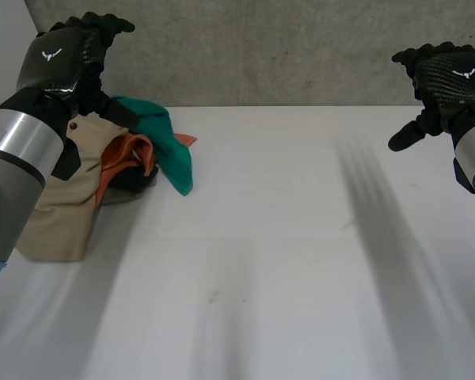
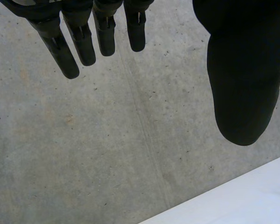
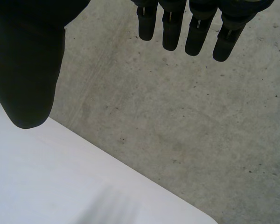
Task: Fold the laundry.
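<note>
Left hand: my left hand (image 1: 63, 55) hangs in the air over the heap. Its fingers (image 2: 67, 53) are straight and apart from the thumb, with nothing in them.
Right hand: my right hand (image 1: 447, 75) hovers well apart from the cloth, fingers (image 3: 196, 39) straight, empty too.
Laundry: a crumpled heap sits at the far left of the white counter (image 1: 285, 261), below the left hand. A tan woven garment (image 1: 59, 214) lies nearest me, a rust-orange cloth (image 1: 127, 154) is bunched on it, and a teal-green cloth (image 1: 170, 150) drapes toward the middle.
Step, as I judge it: nothing is folded yet, so I need to single out one piece.
How I'd do it: I'd go for the teal-green cloth, since it lies outermost. I'd lower the left hand to its free edge, pinch that layer alone, then draw it onto the bare middle where the right hand can help spread it flat.
Watch for: the pieces look tangled, so I'd lift slowly. I'd also keep clear of the grey concrete wall (image 1: 285, 47) close behind the heap.
</note>
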Robot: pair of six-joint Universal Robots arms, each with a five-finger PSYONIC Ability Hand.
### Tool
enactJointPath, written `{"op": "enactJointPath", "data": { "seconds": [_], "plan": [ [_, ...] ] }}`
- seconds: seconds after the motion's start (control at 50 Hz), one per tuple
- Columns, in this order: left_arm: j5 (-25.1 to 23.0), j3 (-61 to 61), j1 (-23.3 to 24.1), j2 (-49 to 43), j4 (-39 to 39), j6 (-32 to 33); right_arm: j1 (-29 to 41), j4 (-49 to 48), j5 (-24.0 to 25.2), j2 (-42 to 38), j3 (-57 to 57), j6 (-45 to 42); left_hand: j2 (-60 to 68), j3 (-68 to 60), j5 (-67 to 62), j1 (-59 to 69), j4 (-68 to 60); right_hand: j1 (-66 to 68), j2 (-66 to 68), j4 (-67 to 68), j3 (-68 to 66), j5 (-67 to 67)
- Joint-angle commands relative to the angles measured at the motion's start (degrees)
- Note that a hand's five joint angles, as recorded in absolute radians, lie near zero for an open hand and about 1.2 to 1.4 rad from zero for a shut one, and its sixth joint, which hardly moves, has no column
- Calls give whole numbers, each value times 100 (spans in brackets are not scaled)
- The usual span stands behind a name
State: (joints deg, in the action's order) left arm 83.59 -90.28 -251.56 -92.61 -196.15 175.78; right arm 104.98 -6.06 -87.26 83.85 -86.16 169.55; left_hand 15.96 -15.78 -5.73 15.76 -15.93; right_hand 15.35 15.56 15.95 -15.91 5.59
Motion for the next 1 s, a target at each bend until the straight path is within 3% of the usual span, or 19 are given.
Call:
{"op": "enactJointPath", "data": {
  "seconds": [0.02, 0.22, 0.34, 0.42, 0.44, 0.58, 0.66, 0.8, 0.88, 0.94, 0.96, 1.0],
  "plan": [
    [8, 1, 2, -11, -2, 9, -3, -27, -1, 0, -15, -1, -575, 556, 551, -555, 572, -535, -556, -595, 591, -559],
    [52, 89, -7, -55, 60, 27, 5, -18, 7, 0, -15, -10, -491, 472, 467, -471, 488, -535, -556, -595, 591, -559],
    [438, 387, -121, -257, 104, 316, 5, -9, -1, 0, -15, -45, -440, 421, 417, -420, 437, -535, -556, -595, 591, -559],
    [623, 774, -480, -818, 68, 1237, 5, -9, 7, 9, -15, -53, -457, 438, 433, -437, 454, -535, -556, -595, 591, -559],
    [667, 975, -673, -1133, 95, 1796, 5, -9, 7, 9, -15, -53, -457, 438, 433, -437, 454, -535, -556, -595, 591, -559],
    [659, 1696, -1167, -2654, -203, 4075, 32, -9, 25, 18, -15, -62, -440, 421, 417, -420, 437, -535, -556, -595, 591, -559],
    [632, 2048, -1316, -3419, -510, 4499, 58, -9, 34, 9, -23, -62, -457, 438, 433, -437, 454, -535, -556, -595, 591, -559],
    [615, 2313, -1580, -3904, -643, 4527, 76, -9, 51, -9, -32, -62, -273, 254, 249, -253, 270, -535, -556, -595, 591, -559],
    [615, 2339, -1580, -3992, -679, 4518, 67, -9, 51, -18, -41, -71, 1069, -1088, -1092, 1089, -1072, -535, -556, -595, 591, -559],
    [615, 2313, -1554, -3993, -731, 4483, 67, -9, 51, -44, -32, -71, 4376, -4395, -4400, 4397, -4380, -535, -556, -595, 591, -559],
    [623, 2269, -1519, -3949, -775, 4448, 67, -9, 51, -61, -32, -71, 6369, -6388, -6393, 6389, -6372, -535, -556, -595, 591, -559],
    [623, 2234, -1475, -3931, -828, 4404, 58, -9, 60, -70, -24, -71, 6404, -6422, -6427, 6424, -6407, -535, -556, -595, 591, -559]
  ]
}}
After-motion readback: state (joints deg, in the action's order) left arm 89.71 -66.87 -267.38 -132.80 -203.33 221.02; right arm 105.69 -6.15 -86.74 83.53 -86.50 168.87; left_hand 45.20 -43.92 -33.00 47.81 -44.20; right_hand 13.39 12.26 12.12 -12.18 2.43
